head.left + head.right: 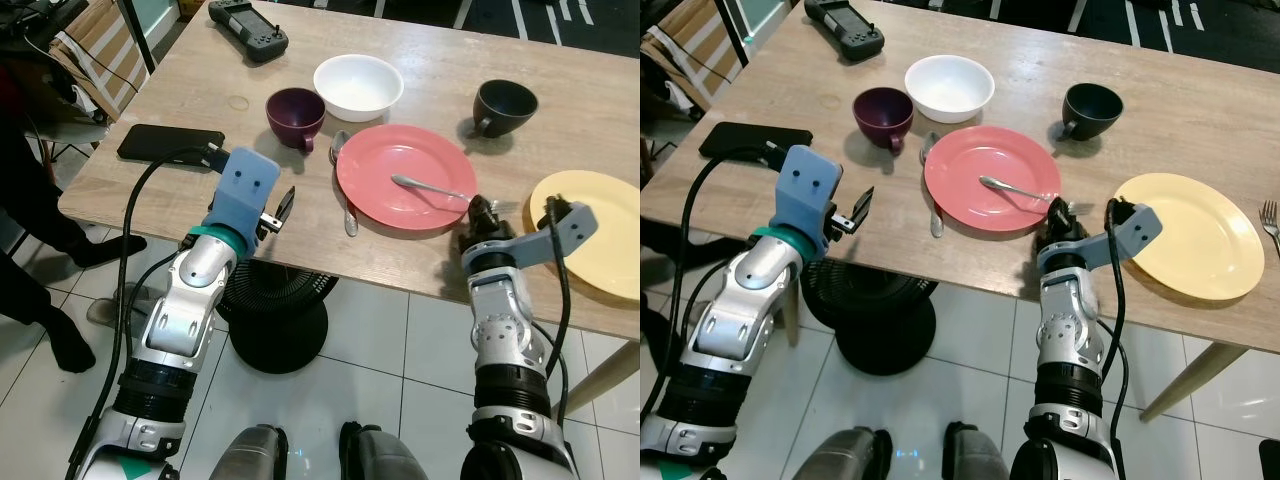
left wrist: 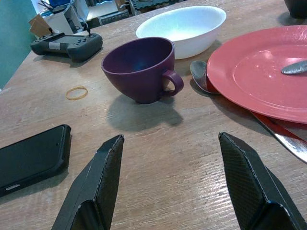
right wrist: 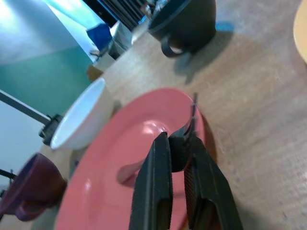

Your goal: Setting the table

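A red plate (image 1: 392, 150) lies near the front of the wooden table (image 1: 180, 90). A silver utensil (image 1: 425, 187) rests across the plate. My right gripper (image 1: 480, 208) sits at the plate's right rim, shut on one end of that utensil (image 3: 193, 112). A spoon (image 1: 346, 205) lies against the plate's left edge. My left gripper (image 1: 281, 208) hovers open over the table's front edge. In the left wrist view it (image 2: 170, 138) faces a purple cup (image 2: 139, 69) with nothing between its fingers.
Behind the plate stand a white bowl (image 1: 358, 85) and a black cup (image 1: 503, 105). A yellow plate (image 1: 612, 252) lies at the right, with a fork (image 1: 1270, 215) beyond it. A black phone (image 1: 170, 143) and a controller (image 1: 248, 28) are on the left. A fan base (image 1: 275, 325) stands under the table.
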Available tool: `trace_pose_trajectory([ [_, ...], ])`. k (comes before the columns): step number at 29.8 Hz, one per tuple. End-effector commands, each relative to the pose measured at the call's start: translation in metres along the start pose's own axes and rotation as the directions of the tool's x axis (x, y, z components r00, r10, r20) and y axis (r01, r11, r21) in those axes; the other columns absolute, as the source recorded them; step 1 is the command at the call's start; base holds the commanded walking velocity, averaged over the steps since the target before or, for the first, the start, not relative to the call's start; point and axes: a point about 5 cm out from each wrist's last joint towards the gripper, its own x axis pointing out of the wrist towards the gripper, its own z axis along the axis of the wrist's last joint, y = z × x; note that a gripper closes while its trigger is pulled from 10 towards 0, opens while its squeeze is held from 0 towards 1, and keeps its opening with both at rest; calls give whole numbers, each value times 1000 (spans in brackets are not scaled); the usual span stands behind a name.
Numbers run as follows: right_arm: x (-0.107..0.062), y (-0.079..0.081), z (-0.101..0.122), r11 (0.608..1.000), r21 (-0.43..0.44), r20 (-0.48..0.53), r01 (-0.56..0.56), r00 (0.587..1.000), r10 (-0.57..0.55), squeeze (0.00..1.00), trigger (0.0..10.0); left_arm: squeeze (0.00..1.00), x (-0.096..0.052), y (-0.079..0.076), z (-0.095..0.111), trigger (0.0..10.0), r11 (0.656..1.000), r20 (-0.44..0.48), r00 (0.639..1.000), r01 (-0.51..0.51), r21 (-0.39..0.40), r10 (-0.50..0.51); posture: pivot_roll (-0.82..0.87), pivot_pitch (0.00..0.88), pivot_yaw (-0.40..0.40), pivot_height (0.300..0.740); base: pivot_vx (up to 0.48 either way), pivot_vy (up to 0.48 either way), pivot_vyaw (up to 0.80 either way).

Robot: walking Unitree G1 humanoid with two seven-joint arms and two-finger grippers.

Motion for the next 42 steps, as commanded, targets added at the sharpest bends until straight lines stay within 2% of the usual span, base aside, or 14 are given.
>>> trace_pose_trajectory([
  [1,-7,-17,-8,997,-5,-35,74,997,-75,0,0,0,-1,-3,-2,10000,1000,-14,1000,9,-7,-9,152,116,40,740,0,0,0],
  [7,-5,-13,1,998,8,7,60,998,-60,0,0,0,0,-6,-2,10000,1000,-12,1000,15,-11,-15,141,103,40,740,0,0,0],
  [11,-3,4,24,1000,-19,79,-11,997,12,0,0,0,4,-7,2,10000,1000,5,1000,12,-20,-12,129,87,37,740,0,0,0],
  [12,-3,10,31,999,-37,100,-37,994,40,0,2824,0,5,-6,3,10000,1000,11,1000,10,-21,-9,129,87,37,740,0,0,0],
  [13,-3,10,31,999,-37,100,-37,994,40,0,2824,0,5,-6,3,10000,1000,11,1000,10,-21,-9,129,87,37,740,0,0,0],
  [14,-5,20,44,994,-77,138,-76,987,87,0,10000,0,7,-4,8,10000,1000,28,1000,5,-19,-5,118,80,37,740,0,0,0],
  [19,-15,43,81,968,-208,241,-143,951,192,0,10000,0,12,6,23,10000,1000,85,996,-6,-1,6,96,65,42,740,0,0,0],
  [22,-18,45,88,962,-232,261,-143,944,203,0,10000,0,14,8,27,10000,1000,96,995,-8,1,7,96,65,42,740,0,0,0],
  [26,-28,43,110,915,-387,306,-112,921,242,0,10000,0,19,10,40,10000,1000,142,990,11,2,-11,63,46,53,740,0,0,0],
  [34,-35,37,117,840,-520,211,-154,930,301,0,10000,0,23,4,44,10000,998,166,984,57,11,-58,29,33,64,740,0,0,0],
  [36,-45,34,123,755,-629,133,-188,930,342,0,10000,0,24,2,47,10000,996,179,980,89,19,-91,18,29,66,740,0,0,0],
  [38,-45,34,123,755,-629,133,-188,930,342,0,10000,0,24,2,47,10000,996,179,980,89,19,-91,18,29,66,740,0,0,0],
  [39,-52,30,126,697,-687,81,-206,931,355,0,10000,0,25,2,48,10000,994,183,977,108,23,-110,9,25,71,740,0,0,0],
  [42,-55,29,126,676,-705,59,-214,932,358,0,10000,0,25,1,48,10000,993,185,976,117,25,-120,7,24,73,740,0,0,0],
])
